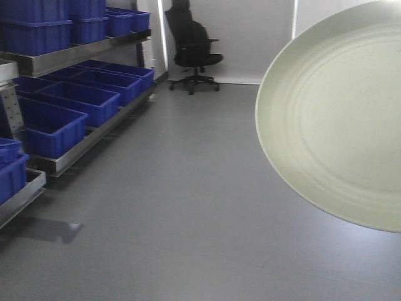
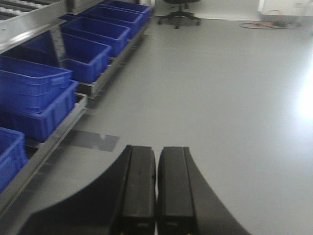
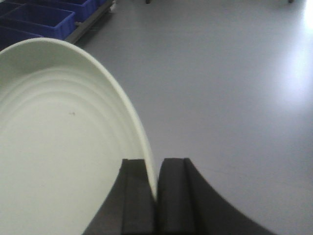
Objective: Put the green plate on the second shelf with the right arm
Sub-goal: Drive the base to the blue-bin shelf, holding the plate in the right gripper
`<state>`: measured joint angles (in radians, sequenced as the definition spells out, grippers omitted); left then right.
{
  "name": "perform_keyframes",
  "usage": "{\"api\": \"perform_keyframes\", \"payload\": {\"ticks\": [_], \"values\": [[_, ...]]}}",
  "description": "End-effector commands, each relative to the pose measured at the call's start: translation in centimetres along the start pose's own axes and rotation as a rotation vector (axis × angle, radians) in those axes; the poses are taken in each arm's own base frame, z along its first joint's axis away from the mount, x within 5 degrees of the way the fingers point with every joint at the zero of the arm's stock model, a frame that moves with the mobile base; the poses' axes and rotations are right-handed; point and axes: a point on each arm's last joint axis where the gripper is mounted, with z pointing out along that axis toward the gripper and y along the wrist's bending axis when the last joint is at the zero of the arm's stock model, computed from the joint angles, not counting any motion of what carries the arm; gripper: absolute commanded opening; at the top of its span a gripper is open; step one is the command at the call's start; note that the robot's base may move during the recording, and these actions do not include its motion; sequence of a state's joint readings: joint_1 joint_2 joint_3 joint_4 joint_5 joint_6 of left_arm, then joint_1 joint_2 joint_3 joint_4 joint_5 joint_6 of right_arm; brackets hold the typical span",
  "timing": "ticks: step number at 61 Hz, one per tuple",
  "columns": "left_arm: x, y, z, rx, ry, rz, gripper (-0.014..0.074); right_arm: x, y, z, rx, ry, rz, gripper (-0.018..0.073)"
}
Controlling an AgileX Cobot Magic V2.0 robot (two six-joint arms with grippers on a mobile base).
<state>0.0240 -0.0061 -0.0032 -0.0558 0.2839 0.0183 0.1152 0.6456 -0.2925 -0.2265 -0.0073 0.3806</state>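
Observation:
The green plate [image 1: 338, 119] hangs in the air close to the front camera, filling the right side, its ringed inside facing the camera. In the right wrist view the plate [image 3: 58, 142] stands on edge, and my right gripper [image 3: 155, 169] is shut on its rim, one finger on each face. The left gripper [image 2: 156, 161] is shut with nothing between its fingers, low over the grey floor. The metal shelf rack [image 1: 75, 56] stands at the left, away from the plate.
Several blue bins [image 1: 75, 100] fill the rack's levels at the left [image 2: 44, 93]. A black office chair [image 1: 191, 47] stands at the far wall. Cables [image 2: 269, 24] lie on the floor at the back right. Grey floor [image 1: 188, 207] spreads between.

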Motion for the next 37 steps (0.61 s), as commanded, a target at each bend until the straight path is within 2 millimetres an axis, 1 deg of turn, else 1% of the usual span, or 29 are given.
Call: {"api": "perform_keyframes", "payload": {"ticks": [1, 37], "values": [[0.52, 0.01, 0.19, 0.006, -0.058, -0.001, 0.0125, -2.12, 0.47, -0.21, -0.04, -0.138, 0.006, 0.0057], [0.52, 0.01, 0.19, 0.006, -0.058, -0.001, 0.0125, -2.12, 0.47, -0.21, -0.04, -0.138, 0.006, 0.0057]]}}
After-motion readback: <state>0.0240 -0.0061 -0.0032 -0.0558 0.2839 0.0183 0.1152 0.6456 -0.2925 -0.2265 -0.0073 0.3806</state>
